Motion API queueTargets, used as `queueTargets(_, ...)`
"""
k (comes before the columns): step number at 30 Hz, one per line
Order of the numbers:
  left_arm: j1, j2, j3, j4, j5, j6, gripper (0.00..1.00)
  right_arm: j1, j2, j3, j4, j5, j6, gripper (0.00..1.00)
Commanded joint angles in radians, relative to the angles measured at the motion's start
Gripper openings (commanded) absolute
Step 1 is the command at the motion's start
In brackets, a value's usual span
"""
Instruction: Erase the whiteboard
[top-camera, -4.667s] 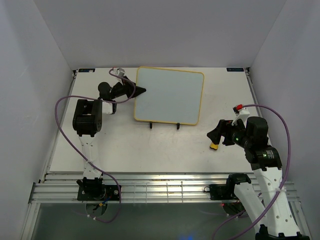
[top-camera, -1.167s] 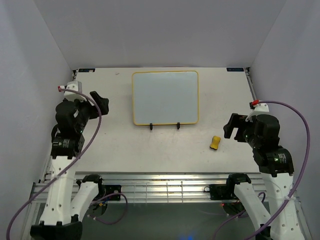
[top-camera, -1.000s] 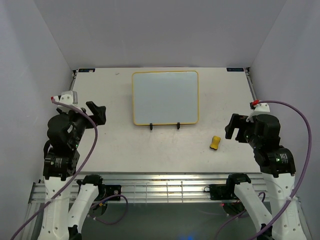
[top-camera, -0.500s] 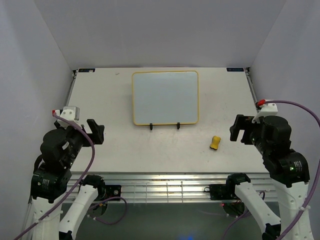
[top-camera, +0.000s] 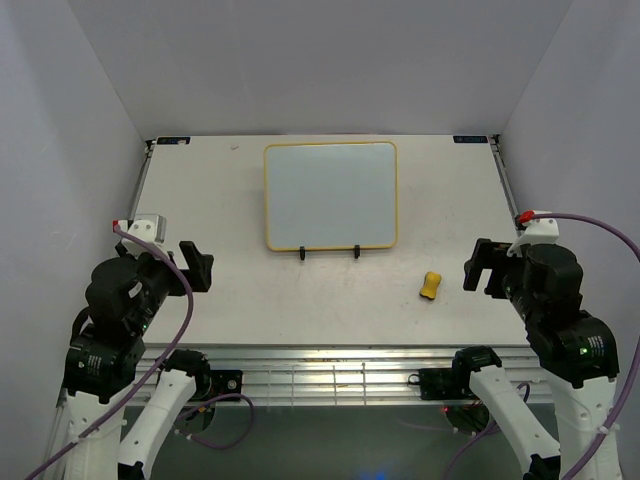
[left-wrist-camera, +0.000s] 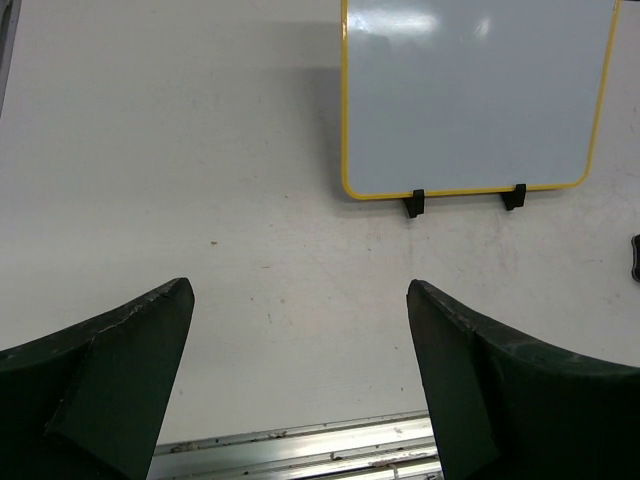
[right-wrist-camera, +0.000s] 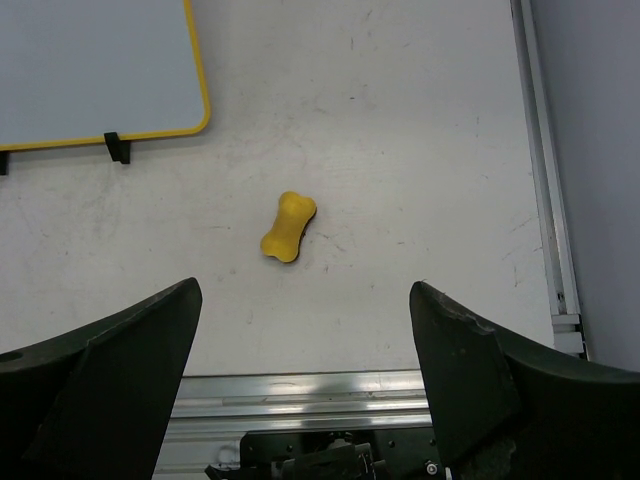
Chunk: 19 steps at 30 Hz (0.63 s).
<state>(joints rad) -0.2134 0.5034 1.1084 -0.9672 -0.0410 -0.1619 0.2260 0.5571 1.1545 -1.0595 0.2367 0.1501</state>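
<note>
The whiteboard (top-camera: 331, 195) is a blank white panel with a thin yellow frame, resting on two small black stand feet (top-camera: 302, 253) at the table's far middle; it also shows in the left wrist view (left-wrist-camera: 475, 95) and partly in the right wrist view (right-wrist-camera: 95, 65). A small yellow eraser (top-camera: 431, 285) lies on the table right of the board, seen too from the right wrist (right-wrist-camera: 288, 226). My left gripper (top-camera: 197, 266) hangs open over the near left. My right gripper (top-camera: 482, 268) hangs open at the near right, apart from the eraser. Both hold nothing.
The white table (top-camera: 240, 290) ends in a metal rail (top-camera: 320, 375) along the near edge, where both arm bases stand. Grey walls close in on the left, right and back. A side rail (right-wrist-camera: 540, 170) runs along the table's right edge.
The left arm has drawn back toward the near edge, the right one has moved to the right, and both have risen, the left one more. The whiteboard, tilted before, now sits straight; the eraser has stayed put. The left gripper has opened; the right one stayed open.
</note>
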Motion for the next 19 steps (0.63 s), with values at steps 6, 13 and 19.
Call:
queueTargets(6,-0.004,0.001,-0.016,0.019,0.009,-0.008,0.98,0.007,0.004,-0.01,0.036,0.022,0.003,0.9)
queueTargets(13,-0.004,-0.003,-0.032,0.044,0.006,-0.011,0.98,0.007,0.0,-0.022,0.05,0.029,0.003,0.9)
queueTargets(19,-0.004,-0.003,-0.044,0.056,-0.003,-0.008,0.98,0.007,0.006,-0.035,0.062,0.016,0.002,0.9)
